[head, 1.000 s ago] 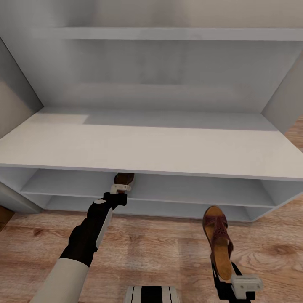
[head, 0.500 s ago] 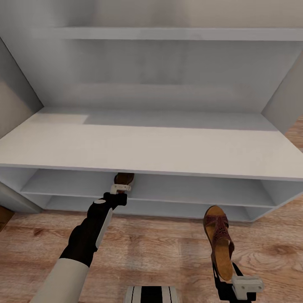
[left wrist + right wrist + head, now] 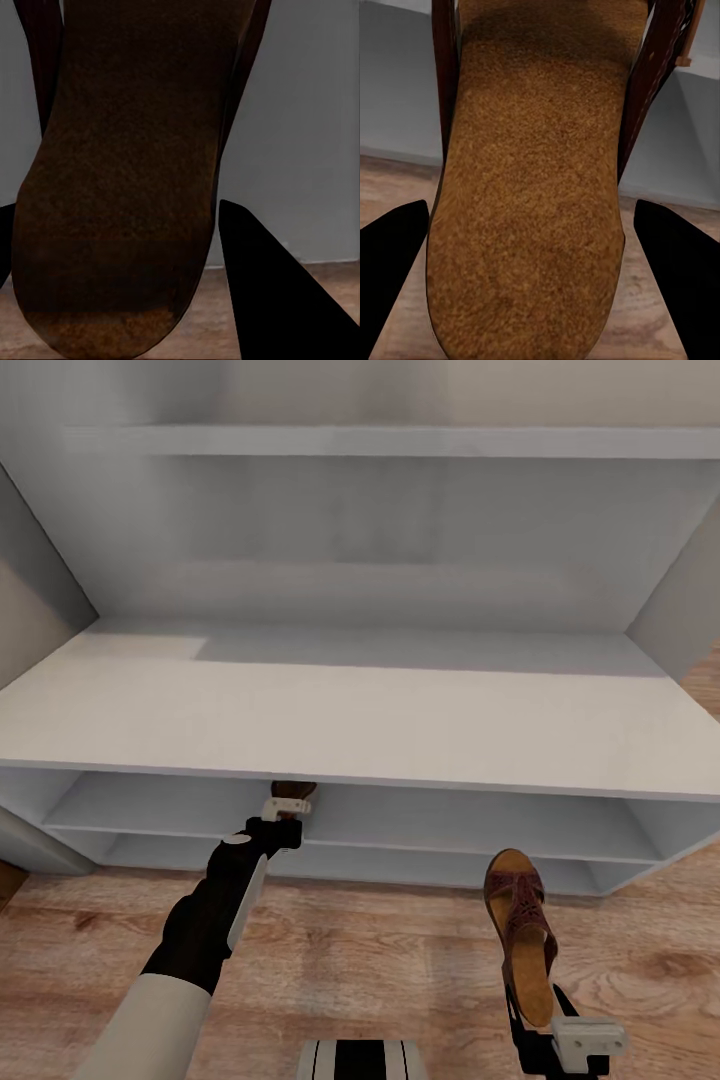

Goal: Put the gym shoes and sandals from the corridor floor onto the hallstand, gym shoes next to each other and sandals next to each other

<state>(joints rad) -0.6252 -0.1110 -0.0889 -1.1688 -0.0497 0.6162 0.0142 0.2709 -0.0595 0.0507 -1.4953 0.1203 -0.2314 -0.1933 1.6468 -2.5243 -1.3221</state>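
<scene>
One dark brown sandal (image 3: 294, 790) pokes into the upper tier of the white-grey hallstand (image 3: 400, 720), just under its thick top, with my left gripper (image 3: 287, 806) shut on its heel end. In the left wrist view its shaded footbed (image 3: 120, 187) lies between the black fingers (image 3: 277, 300). The other sandal (image 3: 522, 932) is held toe-forward above the corridor floor (image 3: 380, 960) in front of the rack's right half, my right gripper (image 3: 585, 1042) shut on its heel. Its tan footbed (image 3: 532, 210) runs between the right fingers (image 3: 390, 277). The gym shoes are out of view.
The hallstand has two shallow tiers (image 3: 480, 825) under the top, a tall back panel (image 3: 380, 530) and a high shelf (image 3: 400, 442). Grey side walls (image 3: 40, 590) flank it. My base (image 3: 360, 1060) shows at the bottom edge of the head view.
The head view has shifted slightly, so the rack sits lower in the picture. Less of the left sandal shows under the top. The right sandal has hardly moved.
</scene>
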